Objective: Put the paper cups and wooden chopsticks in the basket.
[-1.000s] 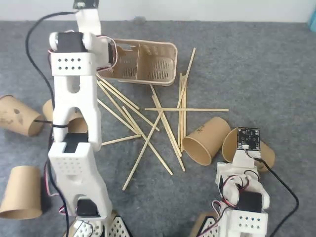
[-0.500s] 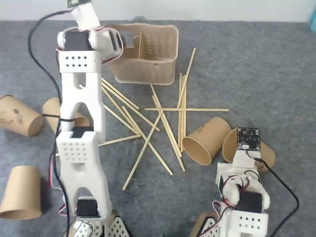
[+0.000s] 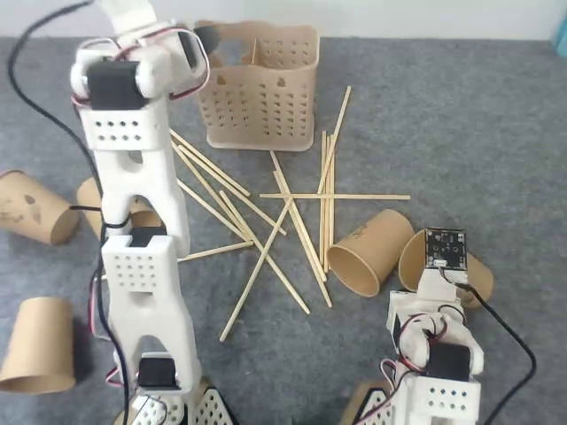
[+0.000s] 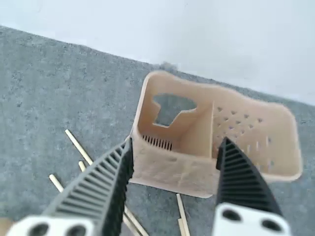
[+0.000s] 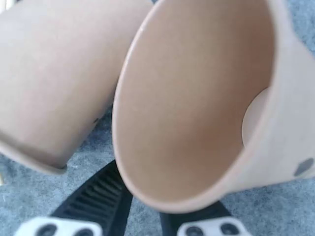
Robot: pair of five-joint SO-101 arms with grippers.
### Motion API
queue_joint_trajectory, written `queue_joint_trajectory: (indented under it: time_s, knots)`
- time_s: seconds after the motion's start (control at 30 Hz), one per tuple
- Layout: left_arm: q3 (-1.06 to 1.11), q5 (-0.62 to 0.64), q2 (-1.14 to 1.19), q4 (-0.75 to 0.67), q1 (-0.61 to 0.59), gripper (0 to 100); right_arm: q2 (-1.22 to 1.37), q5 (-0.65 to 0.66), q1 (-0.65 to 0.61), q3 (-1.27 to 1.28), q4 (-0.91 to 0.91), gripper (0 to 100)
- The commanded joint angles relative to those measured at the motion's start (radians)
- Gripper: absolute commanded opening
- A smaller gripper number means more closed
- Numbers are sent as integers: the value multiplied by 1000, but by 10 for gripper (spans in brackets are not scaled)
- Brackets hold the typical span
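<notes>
The beige slotted basket (image 3: 261, 97) stands upright at the back of the grey mat, its opening up. My left gripper (image 3: 208, 40) is raised at the basket's upper left corner. In the left wrist view it (image 4: 177, 142) is open, with the basket (image 4: 167, 167) seen between the fingers, apart from them. Several wooden chopsticks (image 3: 292, 221) lie crossed on the mat. Two paper cups (image 3: 370, 251) (image 3: 478, 279) lie on their sides by my folded right arm (image 3: 434, 345). My right gripper (image 5: 143, 211) is shut beneath the open rim of the nearer cup (image 5: 197, 98), which hides its tips.
Three more paper cups lie at the left: one at the edge (image 3: 34, 208), one half behind the left arm (image 3: 93, 195), one near the front (image 3: 40, 345). A white wall rises behind the basket (image 4: 197, 29). Bare mat stretches at the right (image 3: 478, 133).
The basket has tipped from lying on its side to standing upright, while the left arm rose and swung back. The right arm and the cups have not moved.
</notes>
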Motion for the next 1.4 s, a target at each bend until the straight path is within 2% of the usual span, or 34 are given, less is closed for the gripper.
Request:
queue_joint_trajectory:
  time_s: [0.0, 0.2, 0.37, 0.43, 0.57, 0.63, 0.8, 1.07, 1.3, 1.37]
  knots:
    - [44, -12, 18, 11, 3, 261, -12, -9, 5, 18, 5, 9]
    - [120, -12, 98, -104, -29, 258, -12, -9, 5, 18, 5, 9]
    - [124, -54, 167, -103, -38, 246, -12, -9, 5, 18, 5, 9]
    - [120, -80, 189, -83, -37, 194, -12, -9, 5, 18, 5, 9]
    - [119, -172, 190, -23, -18, 1, -12, -9, 5, 18, 5, 9]
    - [119, -221, 167, 29, -6, 19, -12, -9, 5, 18, 5, 9]
    - [180, -196, 46, 34, -37, 10, -12, -9, 5, 18, 5, 9]
    - [521, -230, -199, 32, 3, 11, -12, -9, 5, 18, 5, 9]
    - [542, -235, -210, 26, 20, 17, -12, -9, 5, 18, 5, 9]
    - [538, -233, -210, 21, 18, 66, -12, -9, 5, 18, 5, 9]
